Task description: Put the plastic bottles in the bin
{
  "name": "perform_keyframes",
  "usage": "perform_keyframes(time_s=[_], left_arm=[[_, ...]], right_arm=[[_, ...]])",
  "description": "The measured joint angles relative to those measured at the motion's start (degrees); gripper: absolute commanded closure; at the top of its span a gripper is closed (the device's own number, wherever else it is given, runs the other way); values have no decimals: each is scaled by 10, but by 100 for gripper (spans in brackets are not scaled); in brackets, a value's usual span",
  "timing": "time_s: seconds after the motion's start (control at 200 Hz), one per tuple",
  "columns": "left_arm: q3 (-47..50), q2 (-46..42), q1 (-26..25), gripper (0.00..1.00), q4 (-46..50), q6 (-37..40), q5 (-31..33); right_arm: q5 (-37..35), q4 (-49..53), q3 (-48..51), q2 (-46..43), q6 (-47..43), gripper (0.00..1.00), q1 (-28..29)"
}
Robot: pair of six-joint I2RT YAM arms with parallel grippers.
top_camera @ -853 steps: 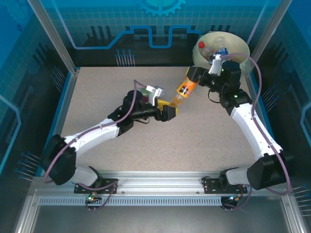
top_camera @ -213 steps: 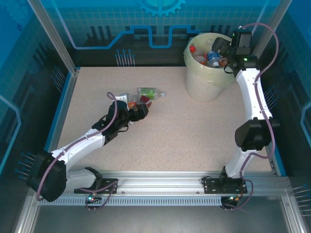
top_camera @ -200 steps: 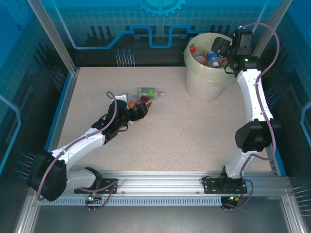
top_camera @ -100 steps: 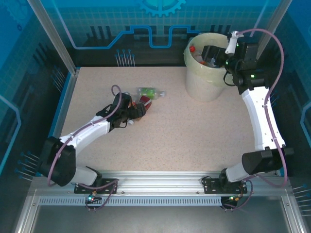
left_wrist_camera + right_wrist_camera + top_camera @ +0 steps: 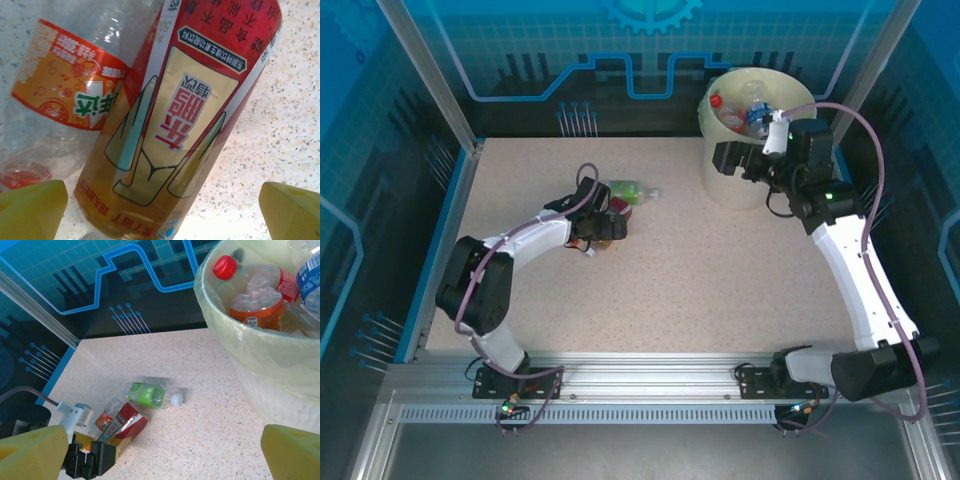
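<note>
Three plastic bottles lie left of centre on the table: a red-labelled one with amber liquid (image 5: pixel 617 208) (image 5: pixel 175 115) (image 5: pixel 126 422), a clear orange-labelled one (image 5: pixel 65 95) (image 5: pixel 105 418) touching it, and a green-labelled one (image 5: pixel 628 189) (image 5: pixel 150 395) just beyond. My left gripper (image 5: pixel 603 228) (image 5: pixel 162 200) (image 5: pixel 95 457) is open, its yellow fingers (image 5: pixel 30 205) straddling the red-labelled bottle's lower end with a gap on the right. The white bin (image 5: pixel 740 180) (image 5: pixel 270 365) stands at the back right with several bottles (image 5: pixel 748 108) (image 5: pixel 257 310) inside. My right gripper (image 5: pixel 728 160) (image 5: pixel 164 440) hangs open and empty before the bin's left side.
Blue patterned enclosure walls (image 5: pixel 520 60) and aluminium posts (image 5: pixel 430 80) ring the speckled table (image 5: pixel 700 280). A metal rail (image 5: pixel 650 375) runs along the near edge by the arm bases.
My right gripper has come off the bin's mouth and moved to its near left side. My left gripper has come down over the red-labelled bottle, its arm folding tighter.
</note>
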State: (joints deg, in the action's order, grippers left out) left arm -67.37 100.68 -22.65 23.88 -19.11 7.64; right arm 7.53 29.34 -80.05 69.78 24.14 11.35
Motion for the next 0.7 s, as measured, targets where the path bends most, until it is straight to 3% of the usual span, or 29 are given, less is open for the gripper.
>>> perform_keyframes(time_s=[0.19,0.695], left_arm=[[-16,12,-5,14,15,37,-10],[-50,90,-37,15,24,64,33]], right_arm=[[-2,0,5,-12,3,0,0],[-2,2,6,-12,5,0,0]])
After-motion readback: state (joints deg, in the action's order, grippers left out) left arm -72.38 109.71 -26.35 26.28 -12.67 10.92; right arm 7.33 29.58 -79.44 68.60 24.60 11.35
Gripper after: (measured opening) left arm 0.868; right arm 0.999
